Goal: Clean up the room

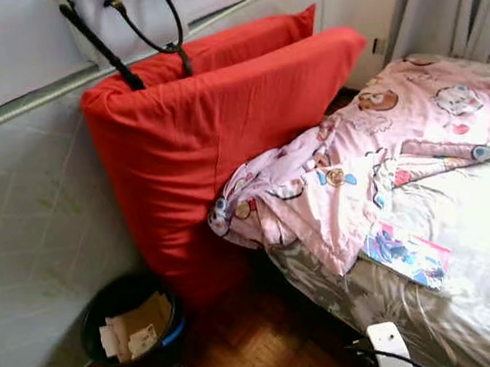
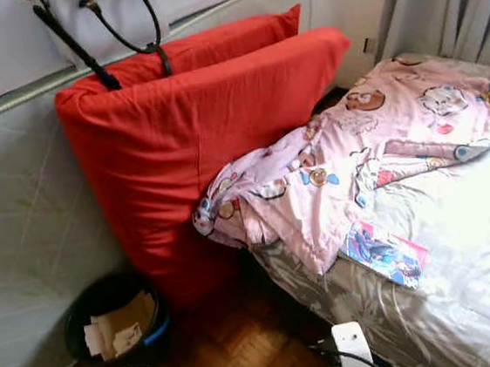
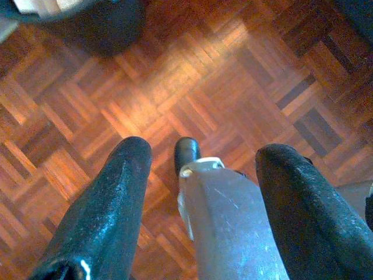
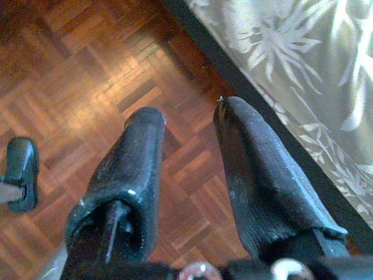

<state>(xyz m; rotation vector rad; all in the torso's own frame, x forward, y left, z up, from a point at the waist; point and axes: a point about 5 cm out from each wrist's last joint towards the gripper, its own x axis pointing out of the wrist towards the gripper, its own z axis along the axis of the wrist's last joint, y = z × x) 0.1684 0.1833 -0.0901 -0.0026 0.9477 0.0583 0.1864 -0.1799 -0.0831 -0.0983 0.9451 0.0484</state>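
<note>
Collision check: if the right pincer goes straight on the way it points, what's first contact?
Likely the parquet floor, bare ahead of the open right pincer; the bed edge runs close beside. Depth is unclear.

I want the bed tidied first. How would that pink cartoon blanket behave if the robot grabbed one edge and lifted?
The pink blanket lies crumpled in soft folds, so it is probably floppy and would trail. One end droops off the bed against the red cushion, so it may drag. It looks thin, likely light.

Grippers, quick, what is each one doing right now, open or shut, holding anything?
Left gripper: open, holding nothing, over the wood floor.
Right gripper: open, holding nothing, beside the bed.
</note>
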